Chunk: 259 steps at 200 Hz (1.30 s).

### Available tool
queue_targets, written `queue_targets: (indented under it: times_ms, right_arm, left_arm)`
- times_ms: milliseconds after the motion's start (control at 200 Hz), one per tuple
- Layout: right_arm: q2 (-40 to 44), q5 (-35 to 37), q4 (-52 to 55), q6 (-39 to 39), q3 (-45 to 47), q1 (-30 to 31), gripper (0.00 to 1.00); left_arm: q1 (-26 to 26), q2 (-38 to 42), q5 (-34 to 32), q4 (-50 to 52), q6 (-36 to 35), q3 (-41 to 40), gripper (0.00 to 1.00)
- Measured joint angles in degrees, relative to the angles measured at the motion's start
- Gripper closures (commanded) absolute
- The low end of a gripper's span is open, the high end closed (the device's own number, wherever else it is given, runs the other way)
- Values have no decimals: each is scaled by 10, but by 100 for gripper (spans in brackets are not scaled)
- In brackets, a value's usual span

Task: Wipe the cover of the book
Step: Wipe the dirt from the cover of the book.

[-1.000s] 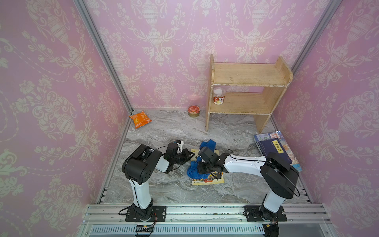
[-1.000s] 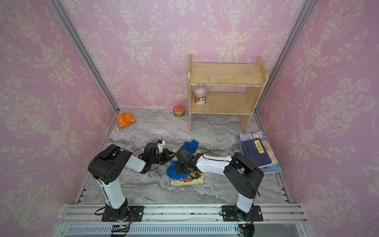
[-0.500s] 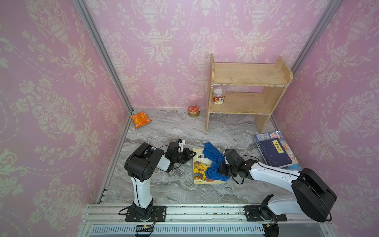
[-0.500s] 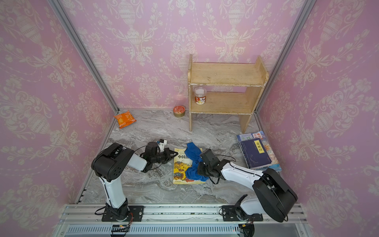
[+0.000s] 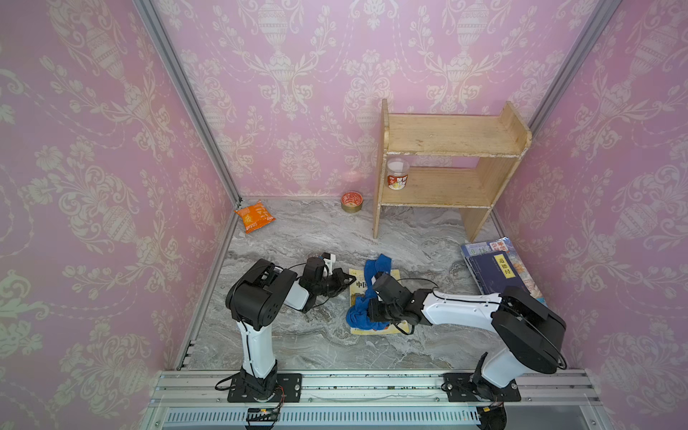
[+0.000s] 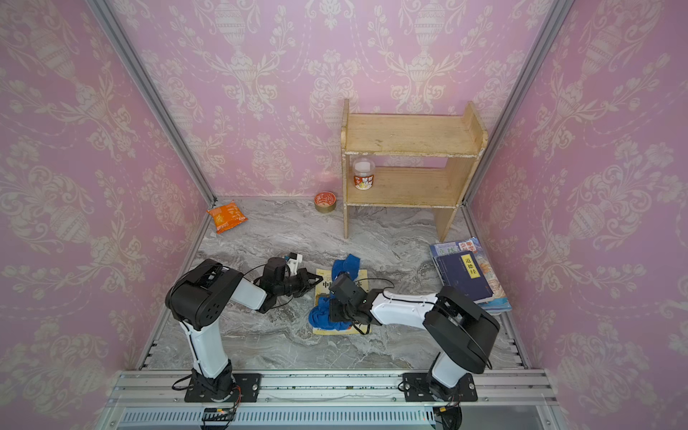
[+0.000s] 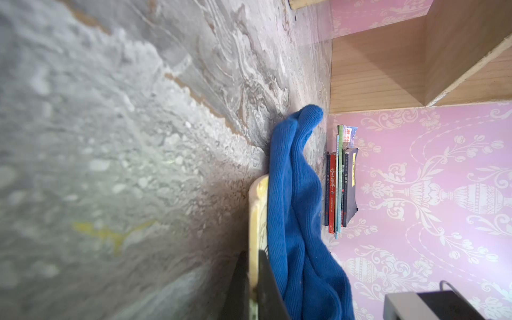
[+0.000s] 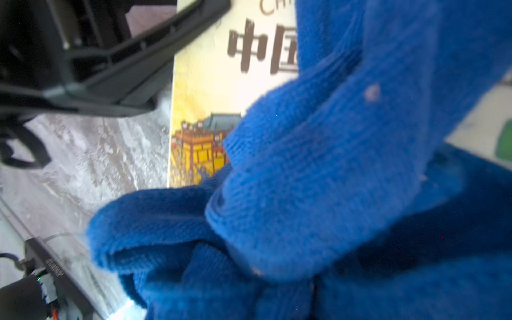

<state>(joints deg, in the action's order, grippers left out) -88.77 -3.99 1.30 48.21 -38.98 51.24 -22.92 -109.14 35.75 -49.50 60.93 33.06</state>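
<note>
A yellow-covered book (image 5: 358, 287) (image 6: 323, 287) lies flat on the marble floor. My left gripper (image 5: 348, 279) (image 6: 314, 279) is shut on its far left edge; in the left wrist view its black fingers (image 7: 266, 282) pinch the pale book edge (image 7: 259, 210). A blue cloth (image 5: 363, 316) (image 6: 324, 316) (image 7: 293, 207) is draped over the cover from far edge to near left corner. My right gripper (image 5: 372, 311) (image 6: 337, 311) is shut on the bunched cloth, pressing it onto the cover (image 8: 210, 91). The cloth (image 8: 318, 166) hides its jaws in the right wrist view.
A wooden shelf (image 5: 446, 163) stands at the back right with a jar (image 5: 397, 178) on its lower board. A tin can (image 5: 351, 202) and an orange snack bag (image 5: 254, 216) lie along the back wall. A stack of books (image 5: 499, 270) rests at the right wall.
My right gripper dragged the cloth across the cover to the book's right side, then back to its near left part. The left gripper has kept its hold on the book.
</note>
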Motion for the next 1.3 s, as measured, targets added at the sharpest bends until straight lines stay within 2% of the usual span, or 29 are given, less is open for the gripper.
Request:
queue_targets:
  times_ms: [155,290,395,490,686,826,941,1101,1296]
  right_arm:
    - [114,-8,-4,33,109,-41,100]
    - [147,-19,45,28,115,-122,100]
    - [104,-33,87,6,64,-160,100]
    - [26,-60,110,-20,-12,-190,100]
    - [-130,-114,127,-53,-184,-246,100]
    - [-196,-125,137,-64,-268,-273,100]
    - [-200,-123,136,-68,-271,-279,100]
    - [-153,-101,114,-77,-208,-284,100]
    - [-123,-89,122,-84,-173,-346,100]
  left_arm:
    - [0,0,4,17,-2,9,100]
    - [0,1,6,23,-2,12,100]
    - [0,4,4,25,-3,12,100]
    - [0,6,-2,28,-5,16,100]
    - [-8,14,-14,41,-17,19,100]
    - [-14,25,-20,46,-17,17,100]
    - [-19,42,-24,50,-19,14,100]
    - [-28,57,-15,55,-19,14,100]
    - [-39,111,11,55,5,14,100]
